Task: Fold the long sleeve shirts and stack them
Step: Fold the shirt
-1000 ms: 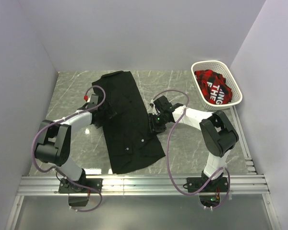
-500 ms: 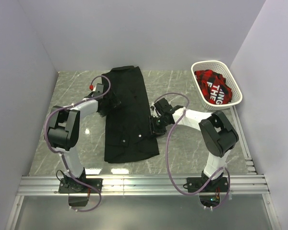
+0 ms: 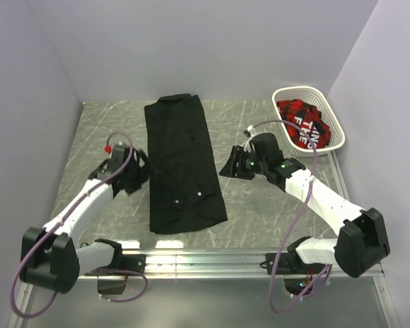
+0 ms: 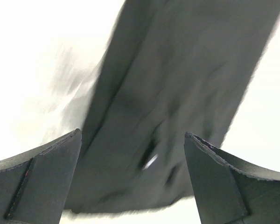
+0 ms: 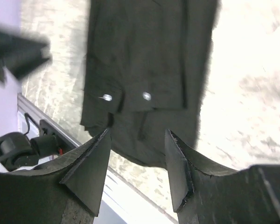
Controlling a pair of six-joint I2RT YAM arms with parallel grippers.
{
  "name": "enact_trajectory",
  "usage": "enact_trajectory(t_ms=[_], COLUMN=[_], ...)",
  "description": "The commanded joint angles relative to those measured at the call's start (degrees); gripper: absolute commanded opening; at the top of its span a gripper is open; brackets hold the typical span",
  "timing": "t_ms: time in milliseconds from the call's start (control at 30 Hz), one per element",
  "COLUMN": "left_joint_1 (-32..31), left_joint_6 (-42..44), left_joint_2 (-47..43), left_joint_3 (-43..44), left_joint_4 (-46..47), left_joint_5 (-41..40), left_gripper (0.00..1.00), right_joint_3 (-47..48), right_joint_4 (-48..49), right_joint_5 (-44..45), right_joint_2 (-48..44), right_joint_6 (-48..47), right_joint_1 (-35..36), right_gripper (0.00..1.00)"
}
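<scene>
Grey marble surface [image 3: 273, 212] carried the black long sleeve shirt [image 3: 181, 164] as a narrow strip running centre from far edge toward near edge, with left tool [image 3: 140, 171] and right tool [image 3: 227, 168] both spread empty near its long sides, likely set for a crosswise fold.

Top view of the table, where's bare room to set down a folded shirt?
Bare marble lies far left of the black shirt, and between shirt and white basket. Near side is crowded: left arm and right arm cross it.
</scene>
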Motion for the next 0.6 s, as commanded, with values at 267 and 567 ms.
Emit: enact_trajectory(t_ms=[267,567], left_joint_1=[-0.28,-0.63], left_joint_6=[-5.23,-6.19], left_joint_2=[-7.79,-2.43], left_joint_3=[-14.86,-20.32], left_joint_4=[-9.76,-4.92], left_joint_5=[12.3,18.02], left_gripper=[0.96,0.89], right_joint_3=[-11.88,-14.34], right_joint_4=[-0.64,1.82], right_joint_5=[-4.4,-5.1], right_joint_2=[5.11,12.75], right_joint_6=[6.53,9.61], right_joint_1=[-2.01,1.06], right_gripper=[0.6,0.6])
